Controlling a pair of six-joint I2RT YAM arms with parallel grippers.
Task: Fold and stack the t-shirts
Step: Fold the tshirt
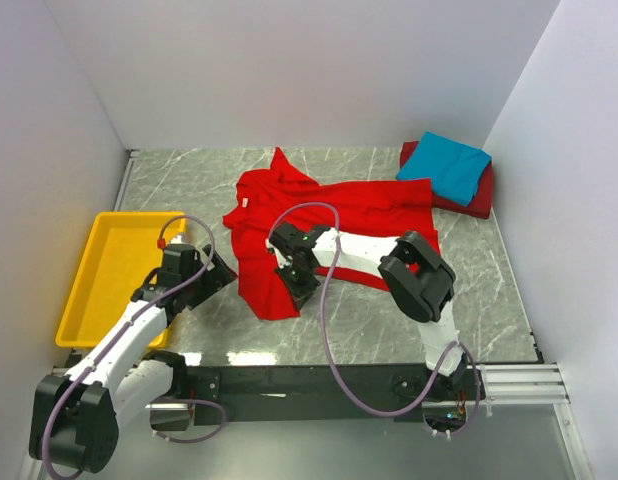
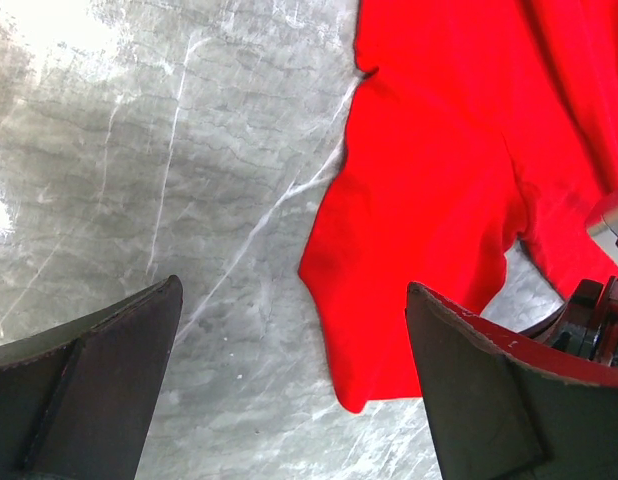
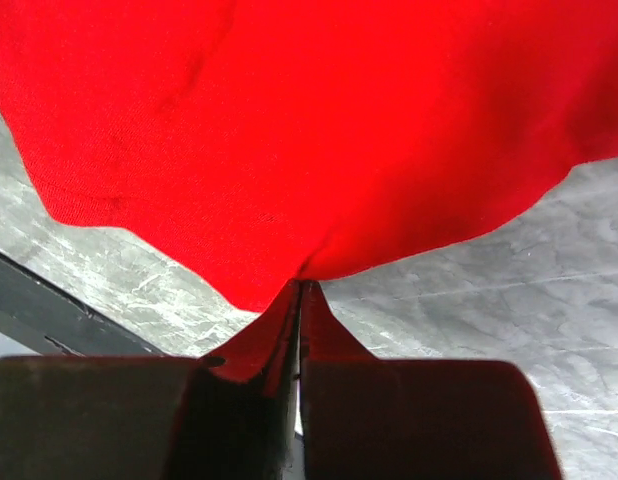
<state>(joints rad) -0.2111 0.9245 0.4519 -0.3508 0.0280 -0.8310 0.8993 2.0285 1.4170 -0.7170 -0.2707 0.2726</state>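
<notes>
Robotics laboratory test cell, by all visible evidence; work area boxed in on three sides by plain white panels (image 1: 289, 70); grey marble-patterned tabletop (image 1: 489, 290) as the work surface; black mounting beam (image 1: 289, 385) and aluminium extrusion rail (image 1: 519, 378) along the near edge; left arm (image 1: 129, 345) and right arm (image 1: 419, 275) bolted there side by side; purple cables (image 1: 324, 330) looped in the open; yellow plastic tray (image 1: 109, 265) at left; red t-shirt (image 1: 389, 210) spread directly on the tabletop.
</notes>
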